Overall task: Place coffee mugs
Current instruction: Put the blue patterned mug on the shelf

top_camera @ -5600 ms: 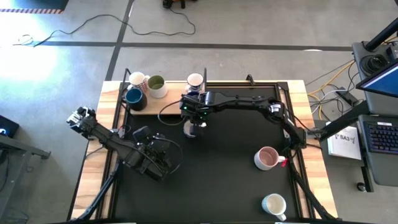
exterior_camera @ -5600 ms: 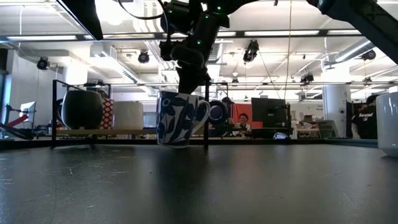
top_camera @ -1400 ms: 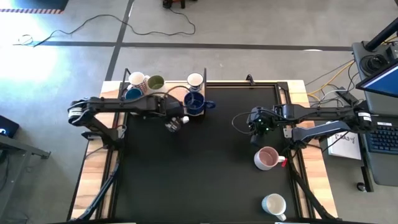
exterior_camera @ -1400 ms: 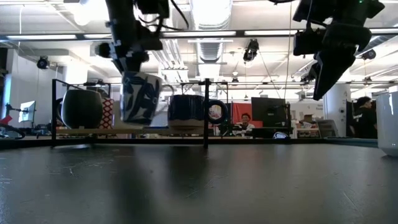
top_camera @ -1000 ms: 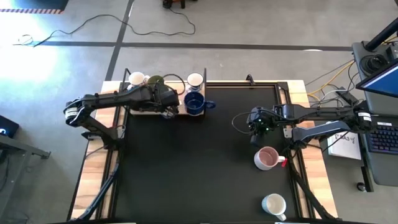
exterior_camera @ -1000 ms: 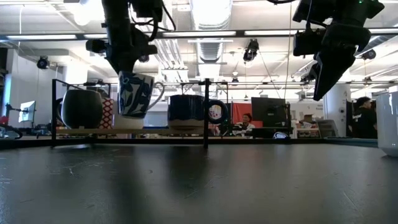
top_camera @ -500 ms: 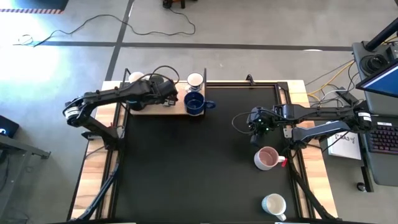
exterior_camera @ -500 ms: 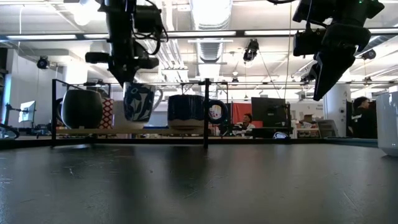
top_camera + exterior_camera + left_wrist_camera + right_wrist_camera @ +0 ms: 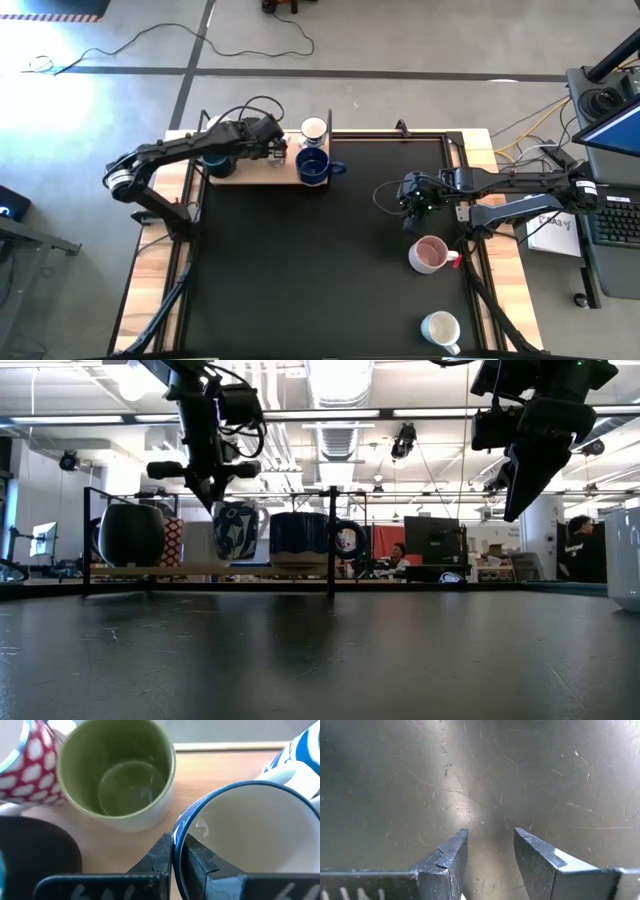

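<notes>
My left gripper is over the wooden board at the table's far left, shut on a white mug with a blue print. The mug's base is at the board's top; I cannot tell whether it touches. Beside it on the board stand an olive-green-inside mug, a red-and-white mug, a dark mug and a dark blue mug. A white mug stands behind. My right gripper hangs open and empty above the black mat. My left gripper pinches the printed mug's blue rim, one finger inside the mug and one outside. The fingers come from above, pointing down. The mug hangs upright below them, its handle toward the table's right.
A pink mug and a white mug stand on the mat at the right. A thin metal frame stands around the board. The mat's middle is bare.
My left gripper has carried the printed mug toward the table's far edge and downward, in over the wooden board between the green-inside mug and the dark blue one. The mug has stayed upright. My right gripper has kept still.
</notes>
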Robot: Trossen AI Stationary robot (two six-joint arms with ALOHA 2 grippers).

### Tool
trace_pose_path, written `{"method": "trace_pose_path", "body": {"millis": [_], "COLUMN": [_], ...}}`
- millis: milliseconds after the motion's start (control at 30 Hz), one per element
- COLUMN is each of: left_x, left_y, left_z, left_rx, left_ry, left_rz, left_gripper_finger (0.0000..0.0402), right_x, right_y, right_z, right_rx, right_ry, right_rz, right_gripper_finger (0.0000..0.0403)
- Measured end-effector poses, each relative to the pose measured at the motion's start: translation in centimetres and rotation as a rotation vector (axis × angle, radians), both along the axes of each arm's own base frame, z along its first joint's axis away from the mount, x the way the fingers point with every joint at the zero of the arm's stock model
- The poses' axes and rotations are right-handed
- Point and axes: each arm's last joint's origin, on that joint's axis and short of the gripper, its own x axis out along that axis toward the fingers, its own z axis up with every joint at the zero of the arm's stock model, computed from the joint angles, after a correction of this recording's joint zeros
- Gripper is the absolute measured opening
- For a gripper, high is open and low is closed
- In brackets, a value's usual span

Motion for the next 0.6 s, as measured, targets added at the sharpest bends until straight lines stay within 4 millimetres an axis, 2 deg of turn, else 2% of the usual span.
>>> {"method": "trace_pose_path", "body": {"millis": [600], "left_x": [1.1], "left_y": [1.6], "left_z": [-1.0], "left_rx": [-0.050], "left_ry": [-0.002], "left_rz": [-0.059], "left_gripper_finger": [0.0009], "right_x": [0.0], "right_y": [0.0], "right_z": [0.0], "right_rx": [0.000], "right_ry": [-0.001], "right_rz": [0.000], "right_gripper_finger": [0.0146]}}
